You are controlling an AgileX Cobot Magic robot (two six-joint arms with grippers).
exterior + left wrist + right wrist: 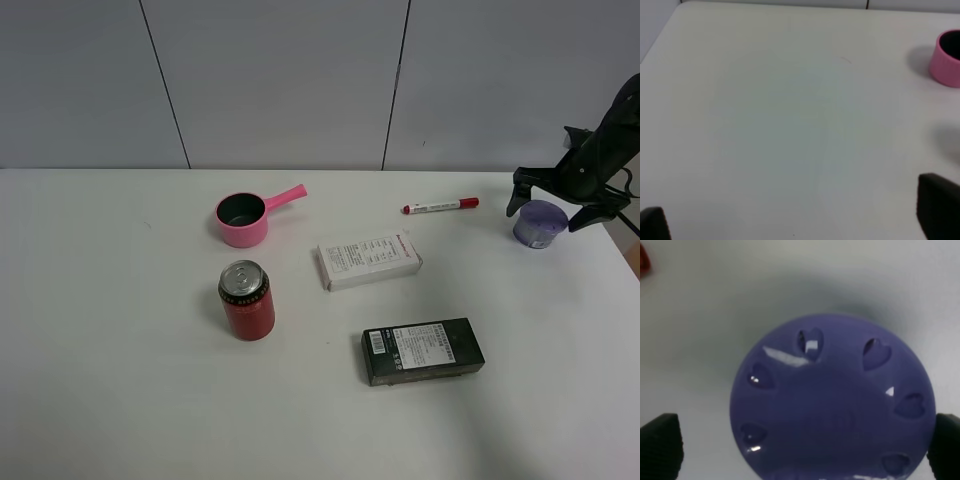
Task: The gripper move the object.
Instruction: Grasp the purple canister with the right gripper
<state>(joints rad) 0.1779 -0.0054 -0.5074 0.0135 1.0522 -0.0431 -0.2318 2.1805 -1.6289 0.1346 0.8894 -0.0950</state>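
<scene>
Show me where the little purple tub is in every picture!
Exterior high: purple tub at the table's far right, between two black fingers.
Left wrist: not there.
Right wrist: fills the middle, heart dents on its lid.
Shared landmark: the black fingers either side of it.

The can [246, 300] stands before the pot [241, 219], far box [368, 262] and near box [422, 351] rightward, marker [440, 206] behind. The object [540, 225] sits inside the gripper [547, 213], seemingly untouched.
</scene>
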